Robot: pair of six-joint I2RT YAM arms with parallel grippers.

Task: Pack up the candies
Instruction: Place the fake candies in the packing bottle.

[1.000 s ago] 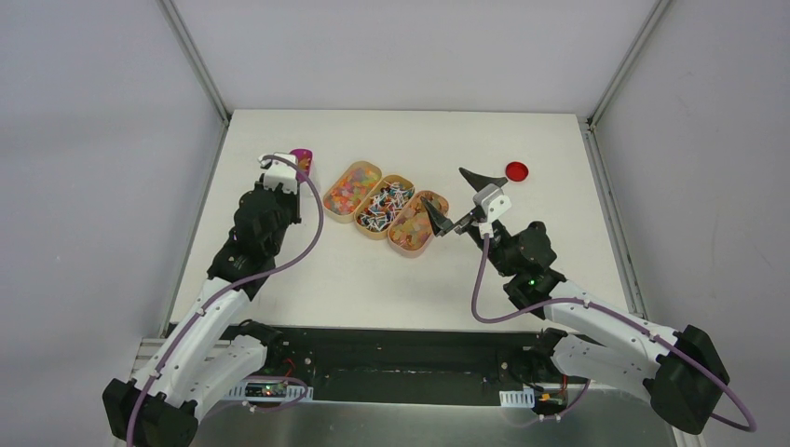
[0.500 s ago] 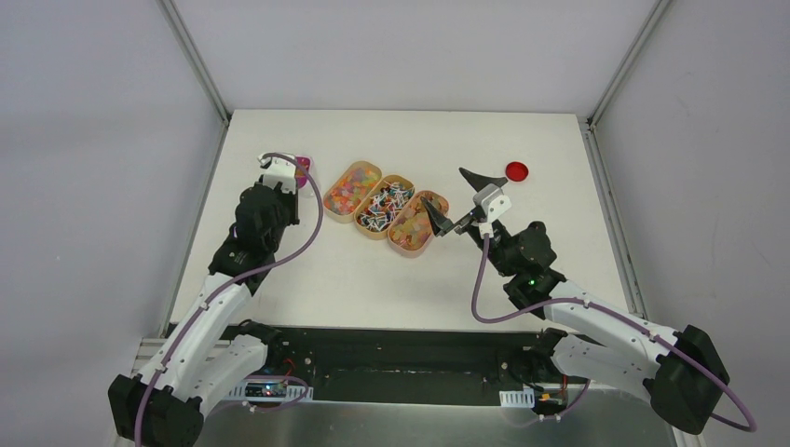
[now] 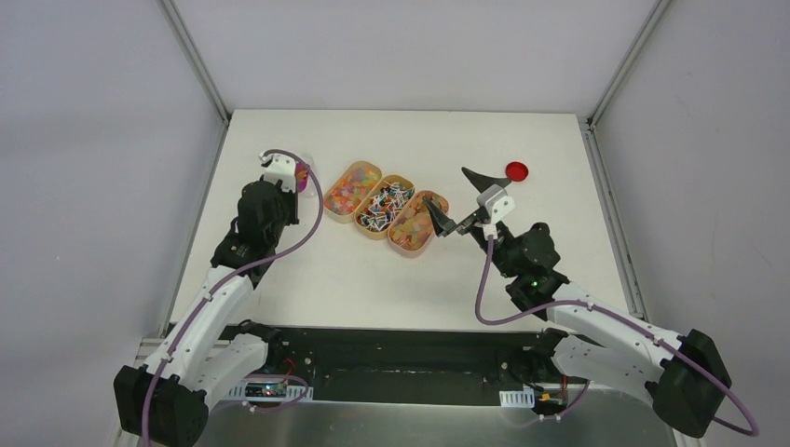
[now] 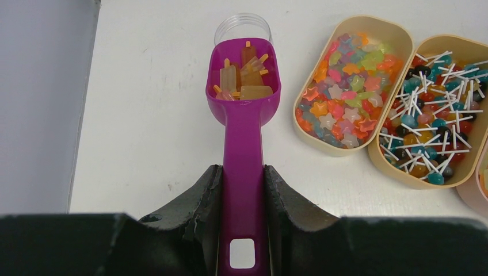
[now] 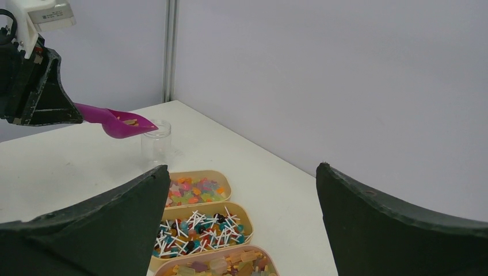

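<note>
Left tool [image 4: 241,169] pinches the magenta scoop [image 4: 244,115] by its handle — orange candies [image 4: 241,77] lie in its bowl ahead, above a clear jar [image 4: 241,26]. Right tool [image 5: 241,167] stands spread, three trays [image 5: 195,172] just ahead — white table [image 4: 149,115], grey walls [image 5: 345,69].

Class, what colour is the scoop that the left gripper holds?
Magenta; the scoop shows best in the left wrist view.
</note>
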